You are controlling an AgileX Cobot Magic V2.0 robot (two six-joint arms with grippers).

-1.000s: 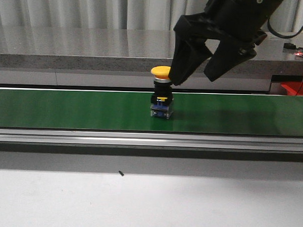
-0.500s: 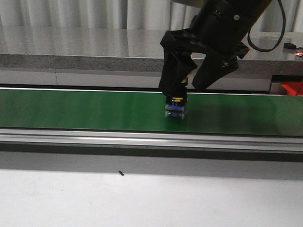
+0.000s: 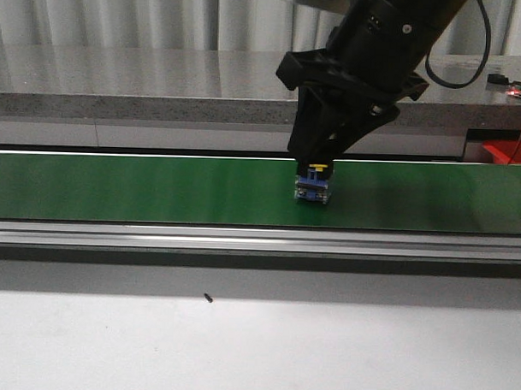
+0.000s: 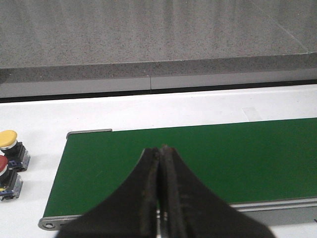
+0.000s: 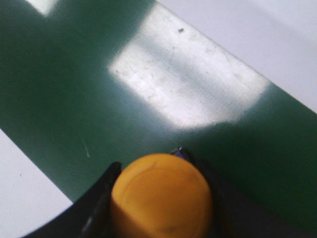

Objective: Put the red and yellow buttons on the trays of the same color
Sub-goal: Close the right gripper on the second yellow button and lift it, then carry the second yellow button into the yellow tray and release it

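Observation:
A yellow button stands on the green belt [image 3: 141, 191]; in the front view only its blue and black base [image 3: 313, 191] shows under my right gripper [image 3: 318, 165]. The right wrist view shows the yellow cap [image 5: 161, 196] filling the space between the two fingers, which are shut against its sides. My left gripper [image 4: 159, 149] hangs shut and empty over the belt's end. Beside that end, on the white table, stand another yellow button [image 4: 9, 141] and a red button [image 4: 4, 171]. A corner of a red tray [image 3: 507, 152] shows at the far right. The yellow tray is out of view.
A grey stone ledge [image 3: 145, 80] runs behind the belt. The belt's metal rail [image 3: 242, 239] borders it on the near side, with white table [image 3: 255, 349] in front. A small circuit board with a red light [image 3: 519, 88] lies on the ledge at right.
The yellow button has travelled right along the belt. My right gripper came down over it from the upper right and went from open to shut on its cap.

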